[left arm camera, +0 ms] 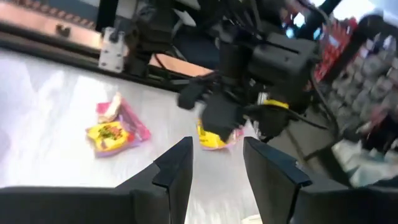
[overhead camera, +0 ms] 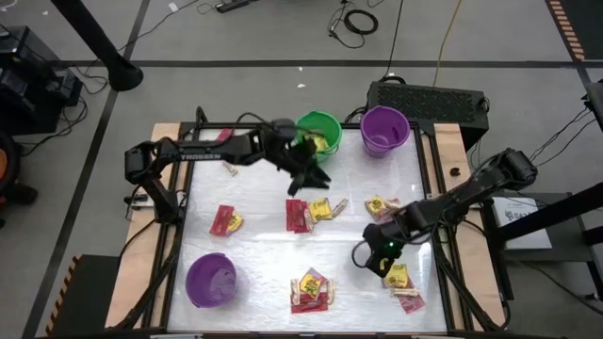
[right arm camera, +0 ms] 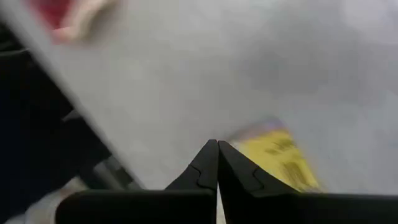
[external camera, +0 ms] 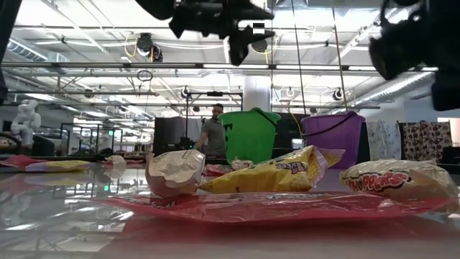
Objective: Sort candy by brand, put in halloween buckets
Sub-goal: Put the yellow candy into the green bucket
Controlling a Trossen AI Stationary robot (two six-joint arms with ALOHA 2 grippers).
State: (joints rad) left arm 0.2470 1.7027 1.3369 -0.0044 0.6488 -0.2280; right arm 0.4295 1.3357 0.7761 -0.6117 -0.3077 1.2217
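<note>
The green bucket (overhead camera: pixel 318 132) and a purple bucket (overhead camera: pixel 384 129) stand at the table's far edge; a second purple bucket (overhead camera: pixel 209 280) stands near left. Candy lies scattered: red and yellow packets (overhead camera: pixel 306 213) mid-table, a pile (overhead camera: pixel 311 290) near the front, and a yellow packet (overhead camera: pixel 396 275) at the near right. My left gripper (overhead camera: pixel 309 177) hangs open just in front of the green bucket, with nothing between its fingers (left arm camera: pixel 214 146). My right gripper (overhead camera: pixel 367 254) is shut above the table, its tips (right arm camera: pixel 217 144) beside the yellow packet (right arm camera: pixel 280 158).
Wooden rails (overhead camera: pixel 443 179) border the white table top. More packets lie at left (overhead camera: pixel 224 220), at right (overhead camera: pixel 382 205) and by the near right corner (overhead camera: pixel 408 299). In the low view a person (external camera: pixel 212 133) stands far behind the buckets.
</note>
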